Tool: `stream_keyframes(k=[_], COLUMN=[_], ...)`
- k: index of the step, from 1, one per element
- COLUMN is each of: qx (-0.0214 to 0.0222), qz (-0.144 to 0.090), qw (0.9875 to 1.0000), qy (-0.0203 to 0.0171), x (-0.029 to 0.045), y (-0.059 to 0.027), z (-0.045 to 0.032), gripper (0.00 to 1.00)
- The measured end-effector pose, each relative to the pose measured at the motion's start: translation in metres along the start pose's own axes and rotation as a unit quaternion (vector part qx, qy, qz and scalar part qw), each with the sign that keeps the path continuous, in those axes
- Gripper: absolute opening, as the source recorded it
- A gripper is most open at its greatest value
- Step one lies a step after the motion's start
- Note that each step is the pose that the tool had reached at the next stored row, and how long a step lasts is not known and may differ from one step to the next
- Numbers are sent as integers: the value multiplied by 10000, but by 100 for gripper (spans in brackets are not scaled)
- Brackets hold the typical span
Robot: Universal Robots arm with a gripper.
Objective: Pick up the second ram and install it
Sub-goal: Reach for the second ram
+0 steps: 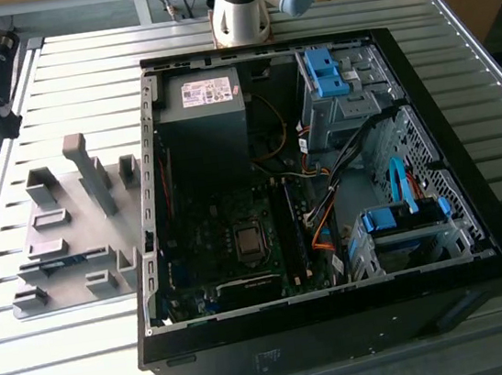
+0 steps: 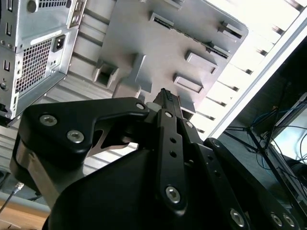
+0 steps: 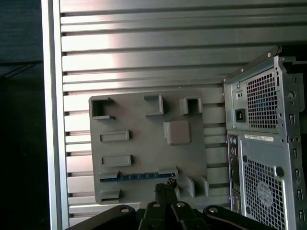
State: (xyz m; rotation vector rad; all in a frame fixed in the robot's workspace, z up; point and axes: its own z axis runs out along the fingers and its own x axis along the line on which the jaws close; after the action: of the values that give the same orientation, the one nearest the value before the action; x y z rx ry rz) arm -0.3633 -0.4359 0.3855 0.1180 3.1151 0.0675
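The second ram (image 3: 139,176) is a thin blue-green stick lying in a long slot of the grey holder plate (image 3: 144,143), seen from high above in the first wrist view. In the exterior view the ram (image 1: 62,261) shows as a dark strip on that plate (image 1: 64,240), at the exterior view's left of the open computer case (image 1: 307,189). My gripper (image 3: 165,186) hangs well above the plate, over the end of the ram nearer the case. Its black fingers (image 2: 165,98) are pressed together with nothing between them.
The case's perforated rear panel (image 3: 264,143) rises beside the plate. Inside the case are the motherboard (image 1: 240,244), a power supply (image 1: 199,111) and blue drive-bay clips (image 1: 324,71). Upright grey blocks (image 1: 92,171) stand on the plate. The ribbed metal table (image 1: 70,359) ends close by.
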Motion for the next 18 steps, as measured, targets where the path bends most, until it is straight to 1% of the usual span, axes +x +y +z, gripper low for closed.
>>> stream_keyframes(k=[5, 9, 11, 12, 15, 16, 17, 18], qx=[0, 3, 12, 12, 21, 23, 27, 30], qz=[0, 0, 2, 3, 7, 8, 9, 9], qw=[10000, 10000, 10000, 10000, 9999, 9998, 9998, 9998], qy=[0, 3, 33, 56, 159, 185, 195, 198], x=[2, 46, 64, 70, 75, 76, 78, 81], y=[-5, -72, -88, -95, -116, -124, -129, -142], z=[0, 4, 16, 25, 46, 54, 55, 57], gripper=[10, 10, 10, 10, 10, 10, 10, 10])
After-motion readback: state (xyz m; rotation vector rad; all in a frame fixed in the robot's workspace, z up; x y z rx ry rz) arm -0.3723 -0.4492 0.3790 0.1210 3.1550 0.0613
